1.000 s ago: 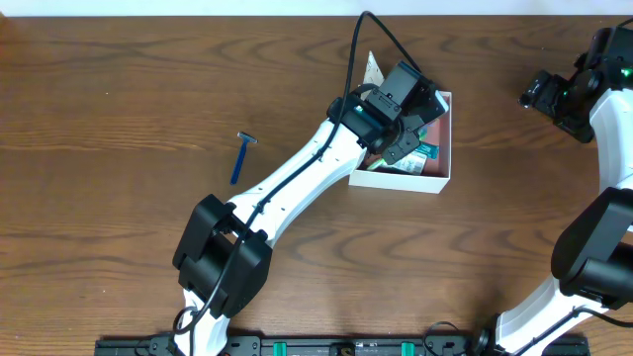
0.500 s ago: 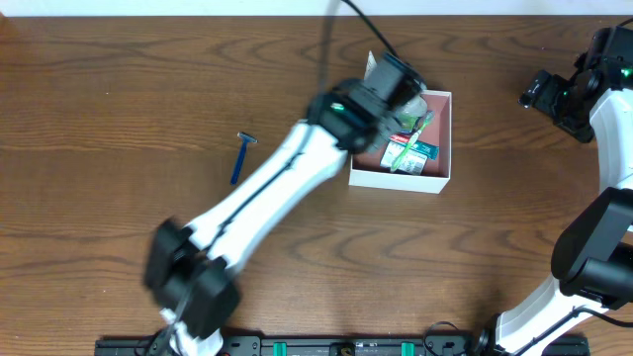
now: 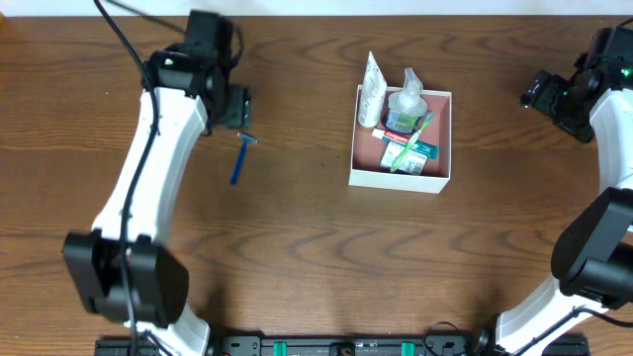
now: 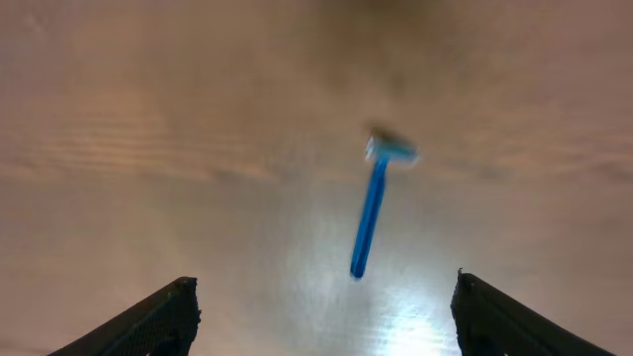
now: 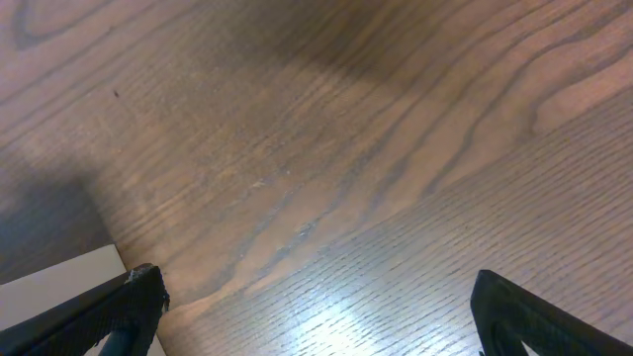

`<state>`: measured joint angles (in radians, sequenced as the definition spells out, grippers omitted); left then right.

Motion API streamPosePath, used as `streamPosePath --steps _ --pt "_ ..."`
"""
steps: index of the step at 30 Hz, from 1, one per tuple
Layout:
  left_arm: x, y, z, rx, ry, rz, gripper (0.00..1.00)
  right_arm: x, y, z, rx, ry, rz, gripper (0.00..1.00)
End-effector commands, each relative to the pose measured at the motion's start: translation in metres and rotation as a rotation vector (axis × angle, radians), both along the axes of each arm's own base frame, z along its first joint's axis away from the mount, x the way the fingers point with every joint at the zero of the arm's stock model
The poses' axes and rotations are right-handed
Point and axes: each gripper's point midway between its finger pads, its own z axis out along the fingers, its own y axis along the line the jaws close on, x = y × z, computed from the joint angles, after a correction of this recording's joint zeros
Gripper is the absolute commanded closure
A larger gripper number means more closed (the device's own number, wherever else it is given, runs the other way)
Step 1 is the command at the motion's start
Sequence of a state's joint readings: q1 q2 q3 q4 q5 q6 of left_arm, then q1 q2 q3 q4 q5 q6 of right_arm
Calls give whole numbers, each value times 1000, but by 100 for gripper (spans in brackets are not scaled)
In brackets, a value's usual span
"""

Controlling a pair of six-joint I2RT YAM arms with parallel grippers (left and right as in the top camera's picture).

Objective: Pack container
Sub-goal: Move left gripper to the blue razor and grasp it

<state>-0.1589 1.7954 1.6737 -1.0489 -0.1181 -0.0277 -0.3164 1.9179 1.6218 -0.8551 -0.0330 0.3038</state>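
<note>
Hovering wide over the razor

The blue razor (image 3: 237, 158) lies flat on the desk (image 3: 297, 247), well left of the container (image 3: 400, 179). That white, pink-lined box holds a clear pump bottle (image 3: 406, 101) and green packets (image 3: 408, 150); a white tube (image 3: 371, 79) leans over its far-left rim. Just beyond the razor the left jaws stand wide, empty. At far right, the right jaws gape wide over bare wood.

The brown wooden table (image 5: 396, 148) shows strong grain under a smooth, glossy finish. The slim blue plastic razor (image 4: 371, 222) looks smooth; the square white container (image 3: 396, 180) looks matt.
</note>
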Motion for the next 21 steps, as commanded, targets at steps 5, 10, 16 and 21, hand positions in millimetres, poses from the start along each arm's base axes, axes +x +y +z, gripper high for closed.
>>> streamPosePath --steps 5,10,16,21 --pt "-26 5 -92 -54 269 103 18 -1 1 -2 3 6 -8 1" --pt "-33 0 -124 -73 356 102 18 -1 1 -2 3 6 -8 1" --pt "-25 -1 -145 -69 366 82 18 -1 1 -2 3 6 -8 1" --pt "-26 -11 -156 -117 394 18 18 -1 1 -2 3 6 -8 1"
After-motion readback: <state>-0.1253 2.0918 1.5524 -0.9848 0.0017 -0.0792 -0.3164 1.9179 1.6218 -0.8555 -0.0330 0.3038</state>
